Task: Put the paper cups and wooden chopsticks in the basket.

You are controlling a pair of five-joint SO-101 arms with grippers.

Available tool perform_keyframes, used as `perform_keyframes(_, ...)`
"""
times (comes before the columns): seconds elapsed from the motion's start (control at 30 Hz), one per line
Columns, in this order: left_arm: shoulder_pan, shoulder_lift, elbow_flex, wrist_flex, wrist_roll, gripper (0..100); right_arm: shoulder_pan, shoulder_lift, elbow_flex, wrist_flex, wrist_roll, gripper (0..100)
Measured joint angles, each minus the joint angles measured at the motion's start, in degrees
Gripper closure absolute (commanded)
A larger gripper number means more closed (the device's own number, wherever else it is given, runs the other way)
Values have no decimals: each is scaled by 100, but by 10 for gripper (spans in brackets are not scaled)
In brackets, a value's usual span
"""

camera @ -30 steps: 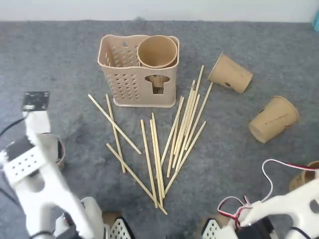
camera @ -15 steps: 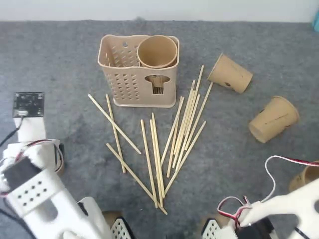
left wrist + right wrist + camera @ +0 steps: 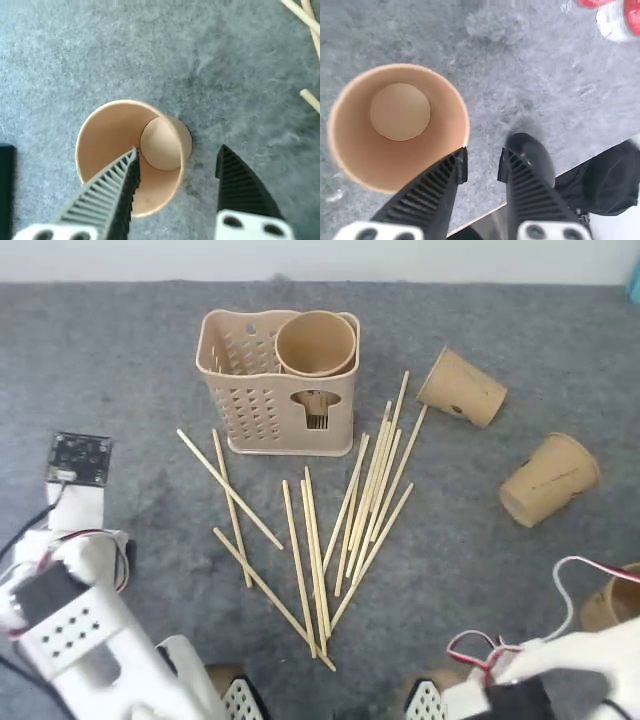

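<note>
Well left of the basket (image 3: pixel 250 410), our left gripper (image 3: pixel 178 152) straddles the wall of 1 cup (image 3: pixel 110 130), jaws spread; we think an off-centre squeeze could tip it. Our right gripper (image 3: pixel 484 152), jaws slightly parted, hangs beside a second cup (image 3: pixel 400 110).

Standing here, I can read no text, number or sign on anything. One tan paper cup (image 3: pixel 461 387) lying on its side shows a small dark mark on its wall, and the second tan paper cup (image 3: pixel 549 478) a faint dark line, both too small to make out. The small dark square circuit board (image 3: pixel 80 458) atop a white arm (image 3: pixel 70 625) has pale specks, also illegible.
</note>
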Motion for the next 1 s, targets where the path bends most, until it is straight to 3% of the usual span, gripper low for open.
perform_keyframes(0.27, -607, 167, 545, -941, -9, 765, -35, 1301, 26, -211, 0, 890)
perform_keyframes(0.53, -651, 167, 1213, -1020, -246, 765, -255, 1644, 26, -264, 0, 891)
perform_keyframes(0.73, -651, 167, 1890, -1644, -281, 769, -255, 1644, 26, -273, 0, 915)
perform_keyframes(0.83, -651, 167, 2312, -2075, -281, 833, -255, 1644, 26, -273, 0, 990)
perform_keyframes(1.0, -651, 167, 2646, -2444, -264, 983, -255, 1644, 26, -273, 0, 983)
